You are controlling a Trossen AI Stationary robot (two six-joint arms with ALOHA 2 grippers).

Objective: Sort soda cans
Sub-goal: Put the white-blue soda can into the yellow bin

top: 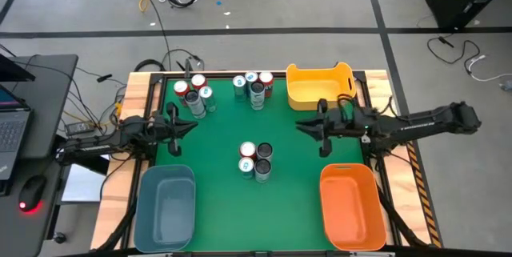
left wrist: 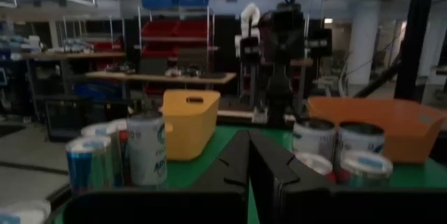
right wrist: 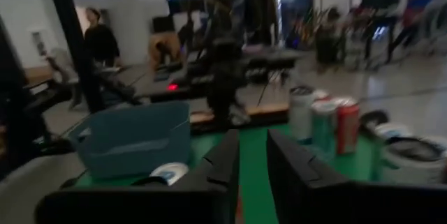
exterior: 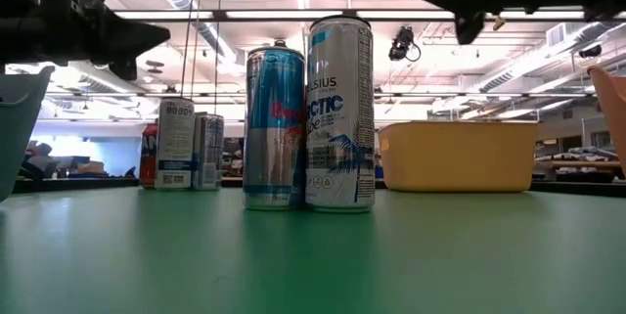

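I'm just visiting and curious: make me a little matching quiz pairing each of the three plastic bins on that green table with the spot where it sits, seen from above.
Things:
1. blue bin
2. orange bin
3. yellow bin

Places:
A. far edge of the table, on the right arm's side
B. near corner, on the left arm's side
C. near corner, on the right arm's side

Pairs: 1-B, 2-C, 3-A
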